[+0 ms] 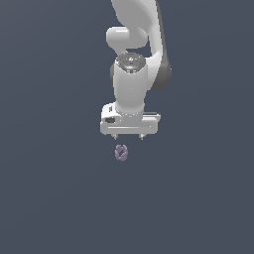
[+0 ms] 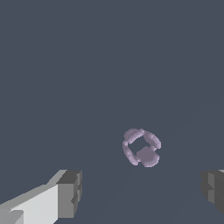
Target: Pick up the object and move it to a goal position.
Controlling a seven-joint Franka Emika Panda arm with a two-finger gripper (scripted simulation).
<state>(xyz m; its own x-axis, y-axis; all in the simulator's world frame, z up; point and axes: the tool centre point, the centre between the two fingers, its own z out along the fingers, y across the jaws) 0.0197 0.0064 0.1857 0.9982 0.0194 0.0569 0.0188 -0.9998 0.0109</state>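
Since the object (image 1: 121, 152) is tiny and bumpy, it looks light; grab it across its middle. It lies just below the end effector (image 1: 128, 137), whose fingers (image 2: 69, 194) are spread wide, holding nothing.

Pale lilac object (image 1: 121, 153), white pincer (image 1: 128, 137) with seemingly grey fingertips (image 2: 70, 192).

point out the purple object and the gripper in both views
object (image 1: 121, 152), exterior view, its middle
object (image 2: 141, 147), wrist view, lower lobe
gripper (image 1: 128, 136), exterior view, midway between fingertips
gripper (image 2: 142, 192), wrist view, gap between open jaws
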